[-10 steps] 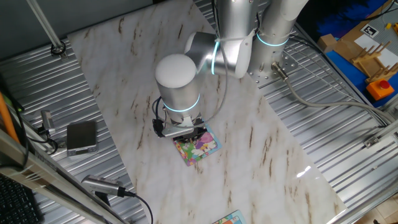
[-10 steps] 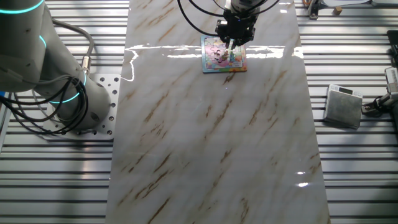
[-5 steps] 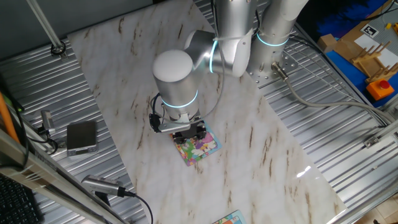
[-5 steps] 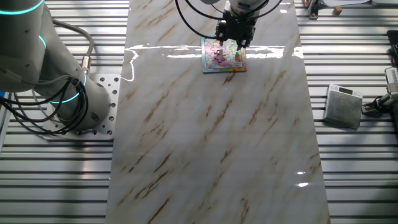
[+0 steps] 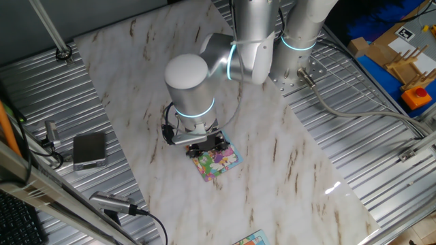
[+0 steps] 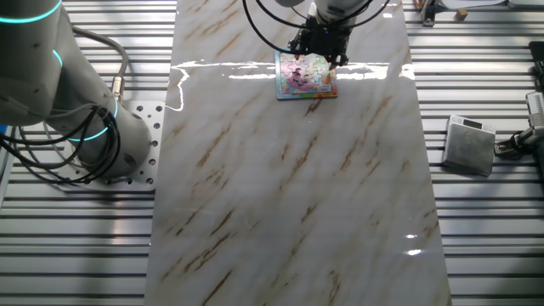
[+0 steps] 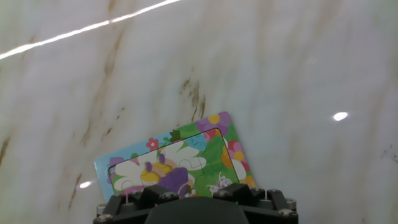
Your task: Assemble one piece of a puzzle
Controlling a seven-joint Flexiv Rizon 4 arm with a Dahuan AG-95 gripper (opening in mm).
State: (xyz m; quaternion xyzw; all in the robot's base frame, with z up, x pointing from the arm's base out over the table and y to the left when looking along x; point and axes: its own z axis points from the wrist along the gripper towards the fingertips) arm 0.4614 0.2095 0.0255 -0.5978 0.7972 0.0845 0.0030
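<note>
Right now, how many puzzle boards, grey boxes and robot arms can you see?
Square cartoon puzzle boards: 2, one under the arm, one sliver at the table's edge
Small grey metal boxes: 1
Silver robot arms: 1
Total: 4

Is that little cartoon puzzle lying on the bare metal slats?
No, the puzzle lies flat on the marble-patterned tabletop, with the metal slats off to either side.

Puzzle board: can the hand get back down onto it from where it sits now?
Probably yes. The hand hangs at the puzzle's far edge, and nothing else lies on the marble near it. In the hand view the board shows unobstructed below the fingers. The hand is open.
</note>
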